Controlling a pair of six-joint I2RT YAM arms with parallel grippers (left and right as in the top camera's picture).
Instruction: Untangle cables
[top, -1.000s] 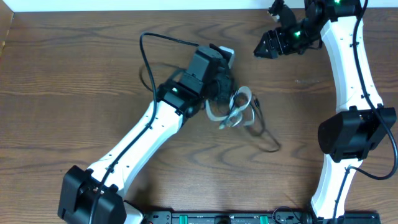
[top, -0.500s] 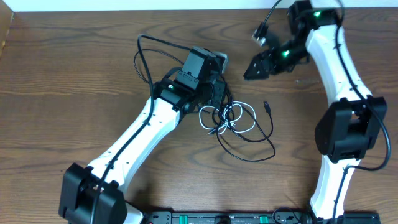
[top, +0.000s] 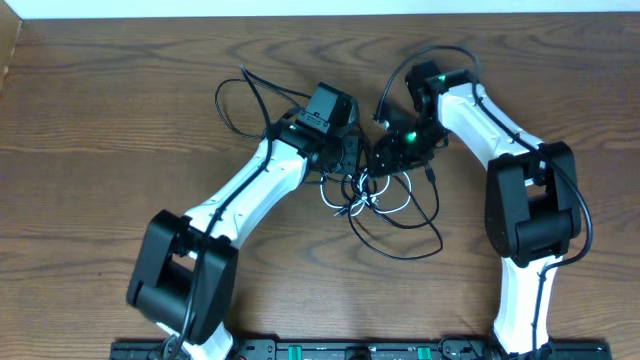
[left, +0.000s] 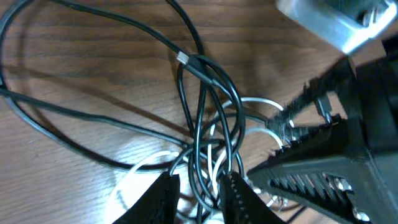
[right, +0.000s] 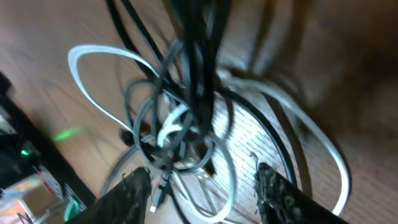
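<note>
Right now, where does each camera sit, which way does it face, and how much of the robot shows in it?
Overhead: fixed above the table, facing straight down; left arm and right arm show, left gripper and right gripper close together over the tangled cables.
Left wrist: on the left arm, facing down along its own fingers at the cables; the right gripper shows at right.
Right wrist: on the right arm, facing down between its own spread fingers.
Shared: all three see the tangle.
</note>
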